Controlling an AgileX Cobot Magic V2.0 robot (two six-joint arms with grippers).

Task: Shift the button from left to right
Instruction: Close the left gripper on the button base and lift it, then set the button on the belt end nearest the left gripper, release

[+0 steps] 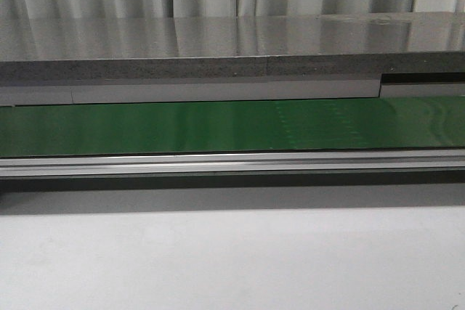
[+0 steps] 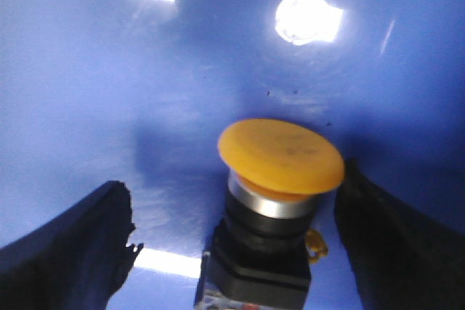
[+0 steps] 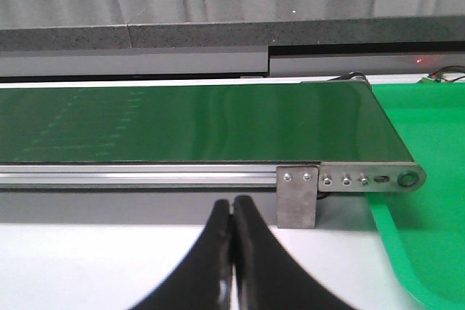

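Black jaws of the left gripper (image 2: 232,252) stand spread to either side of the button (image 2: 272,201), which sits between them on a glossy blue surface (image 2: 109,92); whether either jaw touches the body cannot be told, and nothing shows the button lifted. The orange-yellow mushroom cap is at one end, beyond a silver collar and a black blocky base, so the long axis runs roughly flat along the blue floor. Judged from this, the move has barely begun: the grasp is not yet closed, and lift, carry and release on the right all remain.

On the right side, the right gripper (image 3: 232,252) shows its jaws pressed together and empty, hovering over the pale desk (image 3: 87,266) just near of the green conveyor belt (image 3: 189,121), with a bright green tray (image 3: 429,179) at the belt's end. The front view shows neither arm nor the button.
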